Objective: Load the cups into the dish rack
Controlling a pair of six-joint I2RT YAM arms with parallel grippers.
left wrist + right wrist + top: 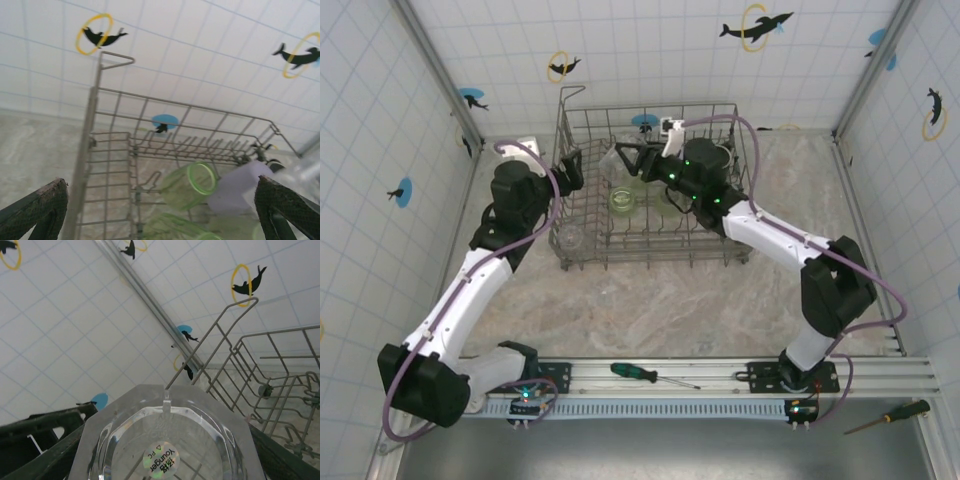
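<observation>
The grey wire dish rack (740, 180) stands at the middle back of the table. My right gripper (628, 160) hovers over its left half, shut on a clear cup (165, 410) whose stickered base faces the wrist camera. In the rack a green cup (622, 198) sits near the middle and a clear cup (570, 238) in the near left corner. My left gripper (573, 170) is open at the rack's left wall (82, 165), nothing between its fingers (47, 207). Beyond them a green cup (192, 185) lies on its side next to a lilac cup (237, 192).
A green-handled screwdriver (635, 372) lies on the rail at the near edge, a yellow-handled one (900, 412) at the near right. Tiled walls close in the table on three sides. Bare marbled tabletop (650, 310) spreads in front of the rack.
</observation>
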